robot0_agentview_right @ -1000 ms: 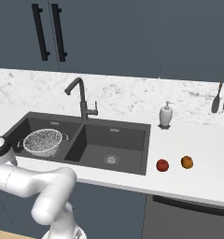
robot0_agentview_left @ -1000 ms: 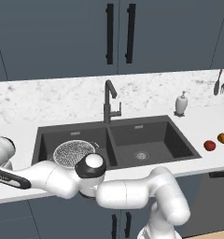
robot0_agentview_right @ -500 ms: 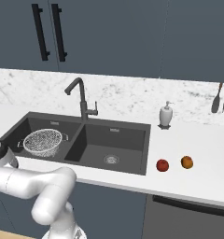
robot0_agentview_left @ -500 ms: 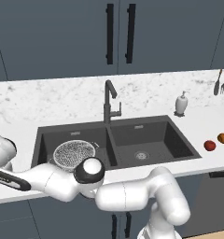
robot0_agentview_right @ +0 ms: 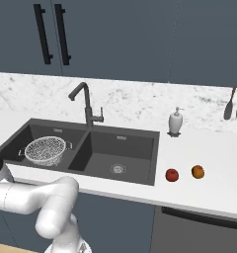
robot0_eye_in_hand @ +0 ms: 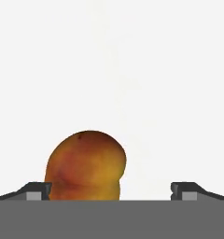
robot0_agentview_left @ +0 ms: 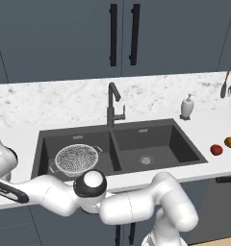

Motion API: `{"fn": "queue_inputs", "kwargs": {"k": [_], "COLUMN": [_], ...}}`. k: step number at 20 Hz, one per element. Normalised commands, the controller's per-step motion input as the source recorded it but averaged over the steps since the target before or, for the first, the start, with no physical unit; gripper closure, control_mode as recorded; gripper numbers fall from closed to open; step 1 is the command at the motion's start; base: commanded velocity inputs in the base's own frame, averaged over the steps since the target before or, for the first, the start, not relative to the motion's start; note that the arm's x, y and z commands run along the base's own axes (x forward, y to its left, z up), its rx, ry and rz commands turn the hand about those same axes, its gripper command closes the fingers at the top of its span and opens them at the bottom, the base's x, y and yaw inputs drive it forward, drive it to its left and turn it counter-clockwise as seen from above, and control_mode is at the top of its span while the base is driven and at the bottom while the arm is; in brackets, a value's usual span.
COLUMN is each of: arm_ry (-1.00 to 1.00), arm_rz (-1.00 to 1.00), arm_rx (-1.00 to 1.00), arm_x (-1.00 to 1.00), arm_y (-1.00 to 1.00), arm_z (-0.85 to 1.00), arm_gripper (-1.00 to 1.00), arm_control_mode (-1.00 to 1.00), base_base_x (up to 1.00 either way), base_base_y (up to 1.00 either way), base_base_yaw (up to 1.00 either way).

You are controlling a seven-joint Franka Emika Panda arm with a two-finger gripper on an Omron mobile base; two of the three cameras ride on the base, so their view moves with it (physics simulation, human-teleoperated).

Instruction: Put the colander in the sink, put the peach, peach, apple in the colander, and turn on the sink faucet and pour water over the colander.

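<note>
The colander [robot0_agentview_left: 76, 158] already sits in the left basin of the sink [robot0_agentview_left: 182, 144]. Now the step is the first peach [robot0_eye_in_hand: 86, 165]: the hand [robot0_eye_in_hand: 111, 189] is spread, with the peach toward 9 o'clock (not pinched yet). Next, center and press together.

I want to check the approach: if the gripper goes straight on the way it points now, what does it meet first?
Most likely the peach, lying between the open gripper fingertips, nearer one side. How far off it lies is unclear.

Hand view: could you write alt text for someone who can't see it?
An orange-red peach sits on a pale surface between the open gripper's two dark fingertips, closer to the left one. Nothing is gripped.
</note>
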Motion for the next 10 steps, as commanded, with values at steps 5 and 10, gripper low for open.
{"fn": "queue_inputs", "kwargs": {"k": [5,10], "arm_ry": [0.05,0.13], "arm_rz": [0.00,0.00], "arm_rx": [0.00,0.00], "arm_x": [0.23,0.29], "arm_y": [0.18,0.24], "arm_z": [-0.16,-0.17], "arm_gripper": [-1.00,1.00], "arm_control_mode": [-1.00,-1.00], "base_base_x": [0.00,0.00], "base_base_y": [0.00,0.00], "base_base_yaw": [0.00,0.00]}}
